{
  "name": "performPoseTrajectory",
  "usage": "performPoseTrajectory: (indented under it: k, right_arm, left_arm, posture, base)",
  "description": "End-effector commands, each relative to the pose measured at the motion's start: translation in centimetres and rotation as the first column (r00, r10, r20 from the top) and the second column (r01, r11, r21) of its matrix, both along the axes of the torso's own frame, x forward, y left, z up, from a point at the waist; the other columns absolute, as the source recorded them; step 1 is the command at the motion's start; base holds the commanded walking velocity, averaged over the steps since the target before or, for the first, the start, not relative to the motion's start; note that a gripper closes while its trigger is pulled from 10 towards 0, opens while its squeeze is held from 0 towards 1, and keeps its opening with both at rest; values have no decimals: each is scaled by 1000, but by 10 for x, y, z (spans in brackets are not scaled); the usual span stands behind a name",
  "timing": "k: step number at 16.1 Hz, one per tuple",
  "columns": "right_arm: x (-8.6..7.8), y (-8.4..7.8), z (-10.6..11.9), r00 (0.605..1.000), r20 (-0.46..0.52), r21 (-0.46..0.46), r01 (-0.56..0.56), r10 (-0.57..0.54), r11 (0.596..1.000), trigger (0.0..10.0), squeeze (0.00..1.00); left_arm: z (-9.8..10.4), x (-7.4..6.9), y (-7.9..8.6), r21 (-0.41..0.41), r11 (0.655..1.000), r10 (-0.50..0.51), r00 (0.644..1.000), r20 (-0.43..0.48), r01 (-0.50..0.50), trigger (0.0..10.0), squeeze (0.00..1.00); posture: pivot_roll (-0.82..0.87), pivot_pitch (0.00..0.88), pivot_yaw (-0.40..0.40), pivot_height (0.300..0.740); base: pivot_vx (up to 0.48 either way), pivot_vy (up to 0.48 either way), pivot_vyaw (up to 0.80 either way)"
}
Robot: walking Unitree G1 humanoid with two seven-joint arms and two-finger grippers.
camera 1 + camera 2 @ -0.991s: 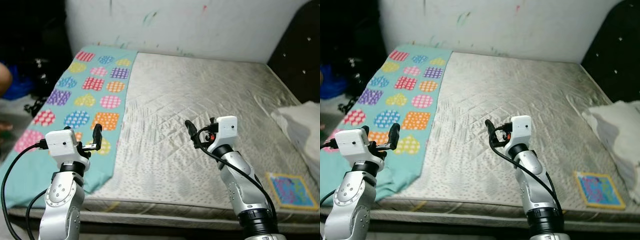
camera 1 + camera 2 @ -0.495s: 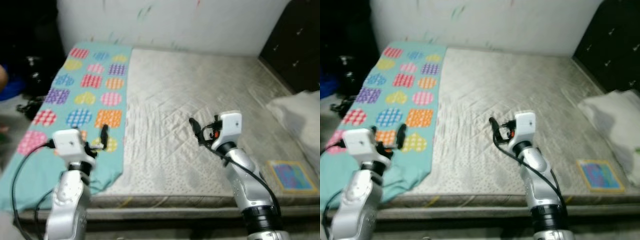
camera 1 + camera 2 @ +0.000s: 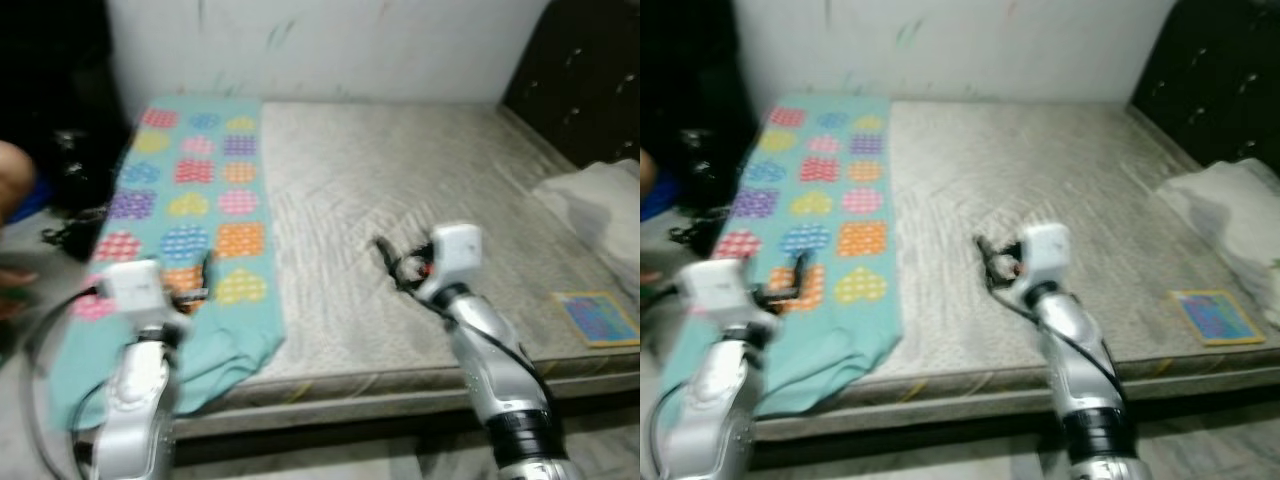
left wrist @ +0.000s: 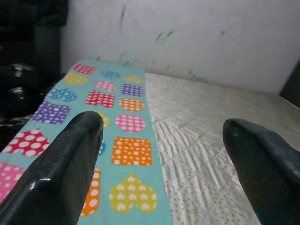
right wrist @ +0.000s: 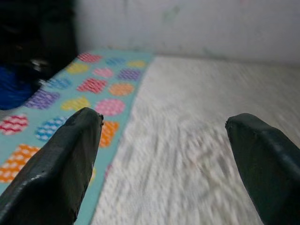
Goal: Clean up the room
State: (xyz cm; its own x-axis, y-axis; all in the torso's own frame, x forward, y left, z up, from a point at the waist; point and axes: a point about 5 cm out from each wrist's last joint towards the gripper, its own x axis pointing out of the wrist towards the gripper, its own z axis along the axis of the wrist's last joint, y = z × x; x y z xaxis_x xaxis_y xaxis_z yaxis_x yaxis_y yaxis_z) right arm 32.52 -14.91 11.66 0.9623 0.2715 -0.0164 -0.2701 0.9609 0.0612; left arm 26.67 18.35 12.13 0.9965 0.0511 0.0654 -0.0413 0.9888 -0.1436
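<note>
A teal blanket (image 3: pixel 190 200) printed with coloured hearts and squares lies along the left side of a bare grey mattress (image 3: pixel 400 170), and its near end hangs bunched over the front edge. My left gripper (image 3: pixel 204 278) hovers over that near end, open and empty; in the left wrist view its fingers (image 4: pixel 70 159) frame the blanket (image 4: pixel 126 122). My right gripper (image 3: pixel 386 256) is held above the middle of the mattress, open with nothing between its fingers (image 5: pixel 61 159). The head views are blurred.
A white pillow (image 3: pixel 600 200) lies at the mattress's right edge, with a small colourful book (image 3: pixel 597 318) near the front right corner. Dark clutter (image 3: pixel 70 170) and part of a person (image 3: pixel 15 185) are at the far left. A dark headboard (image 3: pixel 590 80) stands right.
The whole picture has shifted and blurred, so the camera has moved; the bed's front edge and floor now show more. Both arms keep the same raised pose, grippers still open.
</note>
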Motion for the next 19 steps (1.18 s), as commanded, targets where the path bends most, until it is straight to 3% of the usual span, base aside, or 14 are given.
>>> performPoseTrajectory:
  k: [1, 6, 10, 19]
  right_arm:
    - [2, 4, 5, 1000, 19, 6, -13, 13, 1000, 10000, 0]
    - [2, 6, 4, 1000, 16, 7, -17, 17, 1000, 10000, 0]
    - [2, 8, 4, 999, 21, -5, -26, 26, 1000, 10000, 0]
    - [2, 9, 4, 1000, 18, 1, -25, 25, 1000, 10000, 0]
  left_arm:
    - [4, 1, 6, 11, 1000, 17, 1000, 12, -18, 10000, 0]
    - [6, 1, 6, 15, 1000, 19, 1000, 25, -20, 10000, 0]
    - [9, 0, 2, 14, 1000, -10, 999, 45, 9, 10000, 0]
    - [10, 0, -1, 12, 999, -33, 998, 55, 32, 10000, 0]
  posture:
    - [-3, 37, -77, 740]
    - [-3, 40, -75, 740]
    - [-4, 41, -76, 740]
    - [-7, 47, -76, 740]
  base:
    - [0, 476, 0]
    - [0, 430, 0]
    - [0, 0, 0]
    - [388, 0, 0]
